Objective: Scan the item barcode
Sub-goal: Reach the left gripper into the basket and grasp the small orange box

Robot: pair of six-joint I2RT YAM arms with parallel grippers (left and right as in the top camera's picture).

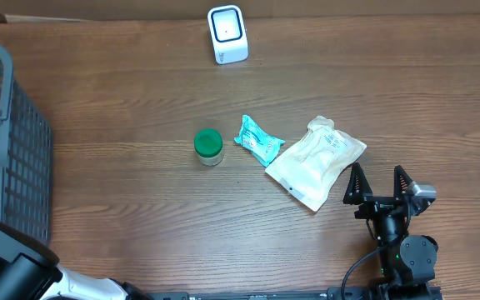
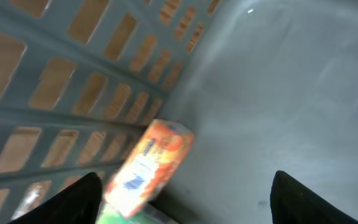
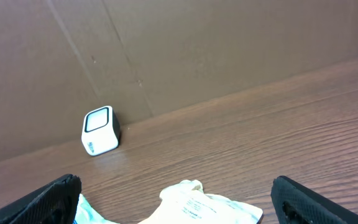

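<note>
Overhead looks straight down on the whole bench point(image 1: 140, 217). The left wrist view sits close inside the basket point(image 2: 260, 93); the right looks low toward the far-edge scanner point(image 3: 99, 130), also seen overhead.

Soft, even light from above falls on the wooden tabletop point(image 1: 140, 217), leaving only short, faint shadows — the overhead view is sharp throughout. The left wrist view is smeared by motion blur, its orange packet point(image 2: 148, 168) soft-edged, pale glare streaking the grey basket floor; the right wrist view is clear, its fingers point(image 3: 48, 199) dark silhouettes.
</note>
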